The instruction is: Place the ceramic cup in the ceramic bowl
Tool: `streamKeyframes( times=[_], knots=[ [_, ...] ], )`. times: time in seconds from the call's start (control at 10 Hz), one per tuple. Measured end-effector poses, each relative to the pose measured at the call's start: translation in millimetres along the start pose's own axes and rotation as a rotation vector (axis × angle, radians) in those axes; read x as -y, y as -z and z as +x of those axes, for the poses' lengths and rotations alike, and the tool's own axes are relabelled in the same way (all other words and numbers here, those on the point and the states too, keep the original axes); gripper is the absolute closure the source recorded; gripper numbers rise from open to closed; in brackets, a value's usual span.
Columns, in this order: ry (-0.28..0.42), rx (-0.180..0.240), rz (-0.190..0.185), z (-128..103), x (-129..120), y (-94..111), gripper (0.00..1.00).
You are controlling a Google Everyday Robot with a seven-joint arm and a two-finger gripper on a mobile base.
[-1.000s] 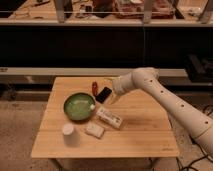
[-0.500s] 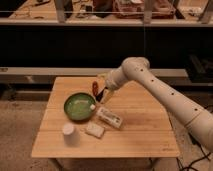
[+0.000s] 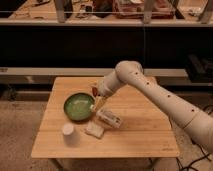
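The ceramic cup is small, white and handleless. It stands upright near the front left of the wooden table. The ceramic bowl is round and green with a paler inside, just behind and right of the cup. My gripper hangs at the end of the white arm, which reaches in from the right. The gripper is well above the table at the bowl's right rim, well apart from the cup. Nothing shows in it.
A flat whitish block lies right of the cup. A rectangular packet lies right of the bowl, under the gripper. A small red thing shows behind the wrist. A dark counter runs behind the table.
The arm has swung left, bringing the gripper from the table's middle to the bowl's right rim. The cup, bowl, block and packet have not moved.
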Motion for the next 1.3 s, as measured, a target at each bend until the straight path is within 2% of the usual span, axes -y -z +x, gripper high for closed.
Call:
streamKeyframes(
  times=[0.1, 0.5, 0.7, 0.9, 1.1, 1.3],
  knots=[
    [0.0, -0.006, 0.002, -1, 8, -1, 0.2],
    [0.002, -0.014, 0.013, 0, 11, -5, 0.2],
    [-0.011, -0.052, 0.091, -1, 35, -29, 0.2],
    [-0.027, -0.103, 0.15, -1, 56, -48, 0.2],
    [-0.019, -0.156, 0.186, 3, 73, -62, 0.2],
    [0.0, -0.179, 0.214, 4, 88, -79, 0.2]
  ],
)
